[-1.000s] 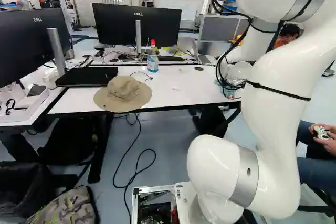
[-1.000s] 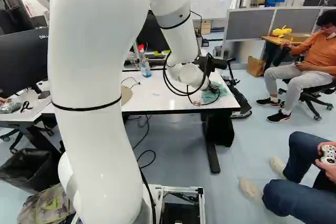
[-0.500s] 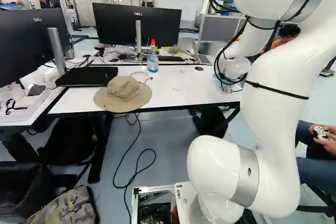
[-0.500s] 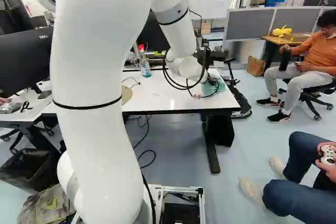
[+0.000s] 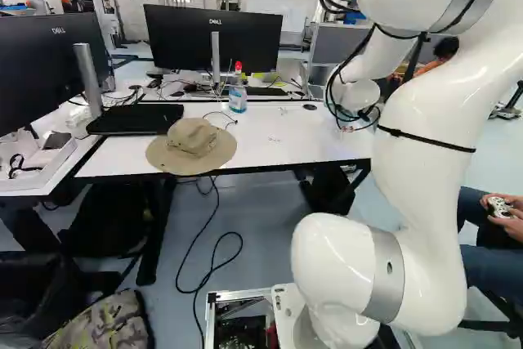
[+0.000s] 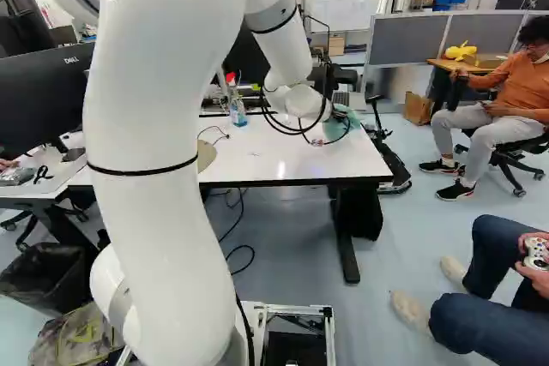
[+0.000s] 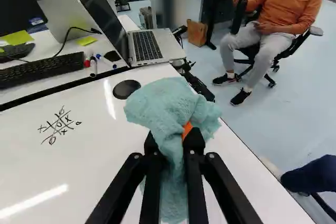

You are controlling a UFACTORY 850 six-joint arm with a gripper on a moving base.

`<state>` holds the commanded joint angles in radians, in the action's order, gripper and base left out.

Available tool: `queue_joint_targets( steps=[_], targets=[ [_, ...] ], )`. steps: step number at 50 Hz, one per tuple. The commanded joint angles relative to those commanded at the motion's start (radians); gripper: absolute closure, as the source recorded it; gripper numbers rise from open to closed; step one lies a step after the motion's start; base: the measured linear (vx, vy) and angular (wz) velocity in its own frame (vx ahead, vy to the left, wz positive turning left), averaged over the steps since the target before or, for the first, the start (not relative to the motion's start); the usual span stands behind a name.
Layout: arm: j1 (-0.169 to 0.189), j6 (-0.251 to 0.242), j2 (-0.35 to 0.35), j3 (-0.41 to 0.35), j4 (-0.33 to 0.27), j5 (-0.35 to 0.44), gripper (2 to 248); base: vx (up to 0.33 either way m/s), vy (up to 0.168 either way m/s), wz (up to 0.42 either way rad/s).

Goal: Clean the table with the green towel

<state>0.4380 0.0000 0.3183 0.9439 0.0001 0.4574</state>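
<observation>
One handwritten noughts-and-crosses grid (image 7: 60, 125) | on white table (image 7: 31, 166) | jaws clenched around green towel (image 7: 167, 103)

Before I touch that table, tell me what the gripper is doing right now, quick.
Gripper: closed on the green towel, which is bunched in its grip and bulges out ahead of it.

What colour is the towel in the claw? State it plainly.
The towel is pale blue-green; it shows best in the wrist view.
</observation>
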Motion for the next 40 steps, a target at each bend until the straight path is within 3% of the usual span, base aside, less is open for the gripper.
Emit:
queue_joint_targets(
  steps=[16,40],
  targets=[
    [-0.036,0.0,0.021,0.063,0.0,0.023,201,0.0,0.0,0.0],
    [-0.086,0.0,0.107,0.168,0.0,0.023,201,0.0,0.0,0.0]
  ],
)
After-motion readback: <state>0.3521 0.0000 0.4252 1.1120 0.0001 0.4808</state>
